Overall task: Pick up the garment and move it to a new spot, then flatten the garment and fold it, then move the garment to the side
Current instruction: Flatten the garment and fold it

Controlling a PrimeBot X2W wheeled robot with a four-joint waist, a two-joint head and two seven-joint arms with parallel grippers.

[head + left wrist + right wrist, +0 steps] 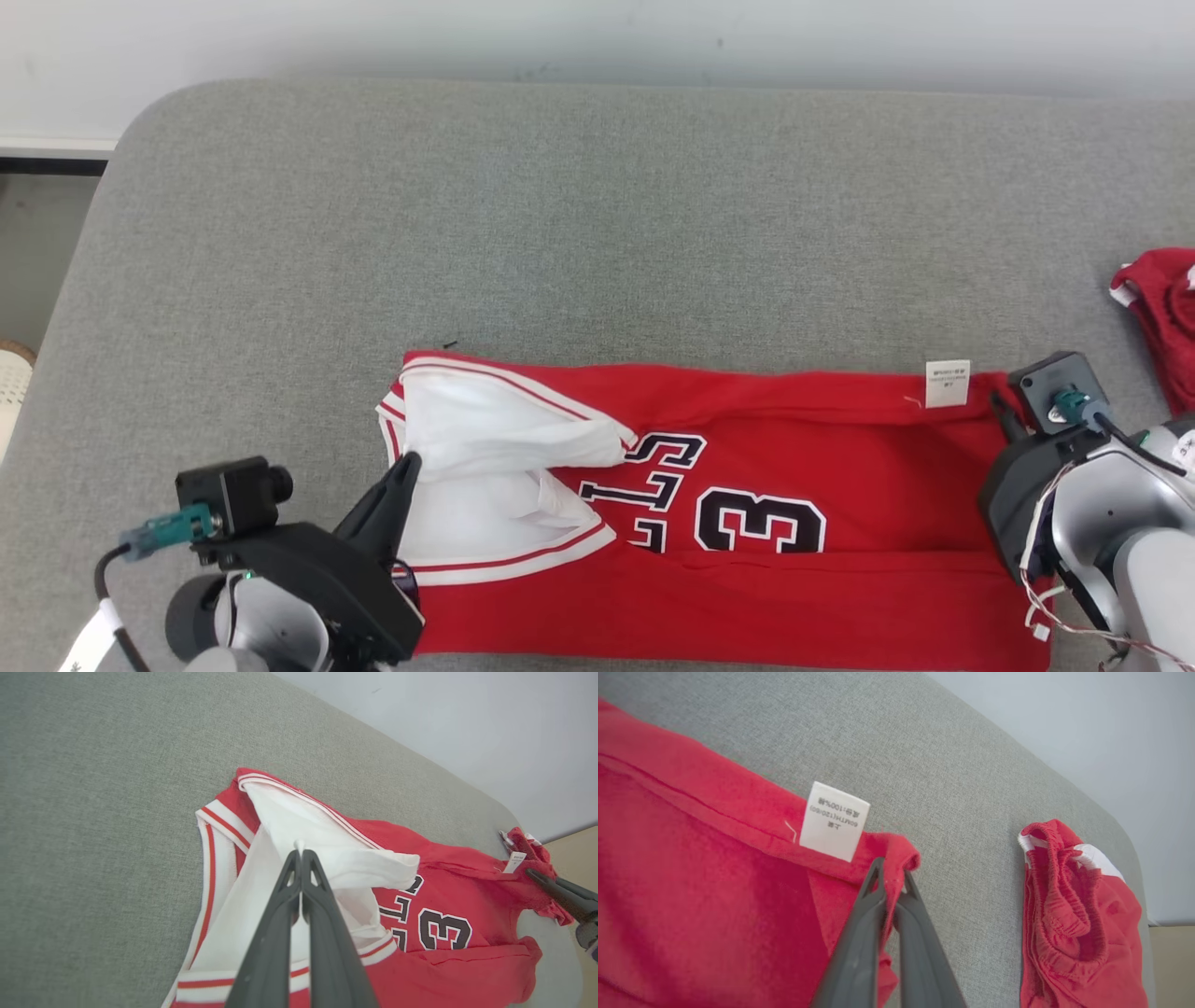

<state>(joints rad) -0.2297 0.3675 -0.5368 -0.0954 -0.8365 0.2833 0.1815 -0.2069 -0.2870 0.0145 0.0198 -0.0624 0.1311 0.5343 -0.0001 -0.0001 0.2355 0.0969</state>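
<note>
A red basketball jersey [766,448] with white trim and a black number lies lengthwise near the front of the grey surface, its top end at the left showing a white lining [289,826]. My left gripper [409,464] is shut on that white lining at the jersey's left end; the pinch [299,851] shows in the left wrist view. My right gripper [891,877] is shut on the red hem corner just right of the white care label [835,821]. In the head view the right wrist [1055,439] covers that corner.
A second red garment with an elastic waistband [1073,914] lies crumpled at the right edge [1162,317]. The grey padded surface [560,224] stretches wide behind the jersey. A white wall runs along the back, and floor shows past the left edge.
</note>
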